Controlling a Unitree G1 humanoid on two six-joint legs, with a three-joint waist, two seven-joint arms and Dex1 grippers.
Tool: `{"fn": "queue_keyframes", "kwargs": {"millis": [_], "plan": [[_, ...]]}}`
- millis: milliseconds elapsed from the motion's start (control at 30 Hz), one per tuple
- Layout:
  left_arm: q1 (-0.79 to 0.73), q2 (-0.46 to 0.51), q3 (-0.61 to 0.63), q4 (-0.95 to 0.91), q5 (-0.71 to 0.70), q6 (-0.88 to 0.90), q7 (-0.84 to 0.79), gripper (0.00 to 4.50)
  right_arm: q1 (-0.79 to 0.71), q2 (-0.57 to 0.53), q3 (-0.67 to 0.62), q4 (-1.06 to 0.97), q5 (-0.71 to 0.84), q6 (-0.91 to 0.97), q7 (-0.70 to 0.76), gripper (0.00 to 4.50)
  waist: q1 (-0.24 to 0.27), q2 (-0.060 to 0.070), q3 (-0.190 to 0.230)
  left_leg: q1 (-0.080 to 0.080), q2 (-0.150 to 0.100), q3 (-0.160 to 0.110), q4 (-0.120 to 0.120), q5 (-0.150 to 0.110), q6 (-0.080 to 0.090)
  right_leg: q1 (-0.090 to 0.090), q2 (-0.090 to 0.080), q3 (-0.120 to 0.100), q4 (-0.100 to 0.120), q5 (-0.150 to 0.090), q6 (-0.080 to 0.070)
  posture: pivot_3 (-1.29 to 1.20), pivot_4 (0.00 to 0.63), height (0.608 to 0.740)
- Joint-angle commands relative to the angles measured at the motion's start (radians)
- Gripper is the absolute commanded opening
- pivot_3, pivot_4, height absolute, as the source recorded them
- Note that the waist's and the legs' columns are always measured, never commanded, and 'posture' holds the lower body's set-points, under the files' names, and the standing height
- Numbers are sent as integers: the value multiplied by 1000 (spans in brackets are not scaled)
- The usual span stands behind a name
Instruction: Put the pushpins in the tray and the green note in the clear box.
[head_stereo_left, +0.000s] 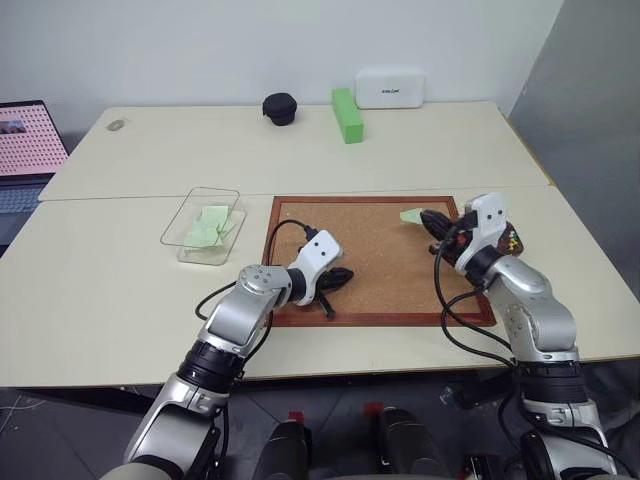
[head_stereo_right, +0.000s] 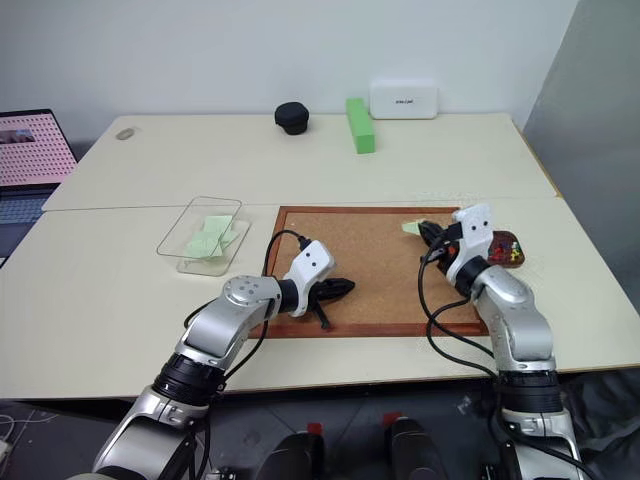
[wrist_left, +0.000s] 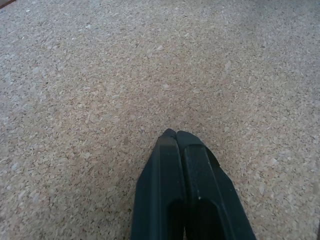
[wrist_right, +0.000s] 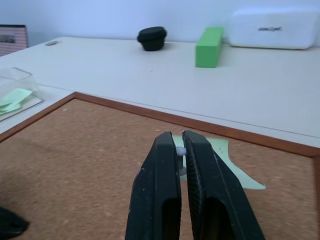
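Note:
My right gripper (wrist_right: 179, 144) is shut on a small pale-headed pushpin (wrist_right: 180, 150), held just above the far right corner of the corkboard. Behind the pin, a pale green note (wrist_right: 227, 162) lies flat on the cork near the frame. The dark red-brown tray (head_stereo_right: 517, 260) sits to the right of the board beside my right wrist, with several coloured pushpins (head_stereo_right: 507, 247) in it. The clear box (head_stereo_left: 178, 232) stands left of the board and holds pale green slips (head_stereo_left: 208, 224). My left gripper (wrist_left: 175, 134) is shut on nothing, low over the cork near the board's front left.
The wood-framed corkboard (head_stereo_left: 380, 270) fills the table's middle front. At the back stand a bright green block (head_stereo_left: 347, 114), a black round object (head_stereo_left: 280, 108) and a white case (head_stereo_left: 390, 88). A laptop (head_stereo_left: 25, 140) sits at the far left.

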Motion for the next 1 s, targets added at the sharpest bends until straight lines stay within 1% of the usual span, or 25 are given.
{"fn": "queue_keyframes", "kwargs": {"millis": [33,100,167,233,267,333,400,467,500,567,633,700,733,767,833,867,933,1000], "plan": [[32,7,-15,70,19,57,18,0,-43,-61,-63,18,-30,-56,-21,15,1,0,0,0,0,0,0,0,0,0,0,0,0,0,0,0,150,740],[28,-23,21,60,-21,87,25,0,-42,-80,-49,9,-26,-59,9,15,1,0,0,0,0,0,0,0,0,0,0,0,-1,0,0,0,150,740],[15,-67,65,42,-59,44,43,0,-43,-100,-28,-7,-27,-64,42,15,1,0,0,0,0,0,-1,0,0,0,0,0,-1,0,0,0,150,740],[0,-133,135,43,-104,28,91,0,-49,-114,-11,-27,-25,-60,74,15,5,0,2,-1,0,0,0,0,0,0,0,-1,-1,0,0,0,150,740],[-5,-153,160,48,-121,36,104,195,-53,-116,-8,-29,-24,-60,81,5,6,-1,2,-2,-1,0,0,0,0,0,-1,-1,-1,0,0,0,150,740],[-14,-227,271,13,-259,160,115,476,-60,-124,4,-36,-25,-62,100,0,6,-3,4,-6,-1,0,1,0,0,-3,-1,-1,-1,0,1,0,150,740],[-51,-304,420,-24,-457,326,147,863,-65,-134,22,-53,-29,-66,124,0,7,-3,4,-12,-1,-1,1,0,0,-8,-1,-1,-1,3,6,0,150,740],[-101,-364,561,-19,-614,459,220,1276,-70,-133,31,-77,-21,-57,137,0,9,-4,4,-19,-1,-1,1,0,0,-15,-1,-2,0,4,7,0,150,740],[-121,-385,618,-7,-675,512,255,1521,-74,-129,34,-92,-13,-48,139,0,9,-4,5,-19,-1,-1,1,0,0,-15,-1,-2,0,4,7,0,150,740],[-145,-417,707,12,-780,601,320,1867,-81,-122,44,-122,-4,-40,147,0,7,-4,5,-19,-1,-1,1,0,0,-15,0,-2,0,4,7,0,150,740],[-158,-442,771,26,-854,661,389,2195,-80,-124,60,-139,-14,-49,151,0,5,-4,5,-18,-1,-1,0,0,0,-15,0,-1,0,3,7,0,150,740],[-168,-465,826,42,-919,697,462,2647,-76,-118,72,-161,-20,-50,147,0,6,-4,5,-18,-2,-1,1,0,0,-14,0,-1,0,3,7,0,150,740],[-168,-473,838,48,-935,704,488,2877,-70,-118,79,-176,-22,-53,151,0,7,-4,5,-18,-2,-1,1,0,0,-14,0,-1,0,3,8,0,150,740],[-171,-485,853,57,-955,705,519,2980,-65,-118,86,-189,-23,-54,155,0,7,-4,5,-18,-2,-1,1,0,0,-14,0,-1,0,3,8,0,150,740],[-181,-516,892,78,-1016,692,589,3474,-49,-119,106,-221,-25,-58,165,0,9,-4,5,-17,-2,-1,1,0,0,-14,0,-1,0,3,8,0,150,740],[-186,-525,901,83,-1043,687,612,3614,-43,-119,115,-235,-27,-61,168,0,9,-4,5,-17,-2,-1,1,0,0,-14,0,-1,0,4,8,0,150,740],[-187,-538,903,89,-1092,680,664,4197,-30,-120,138,-268,-29,-68,180,0,9,-4,5,-17,-2,-1,1,0,-1,-14,0,-1,0,3,8,0,150,740],[-185,-543,900,97,-1133,677,702,4482,-23,-122,155,-290,-34,-73,188,0,12,-4,5,-17,-2,-1,1,0,-1,-14,0,-1,0,3,8,0,150,740]]}}
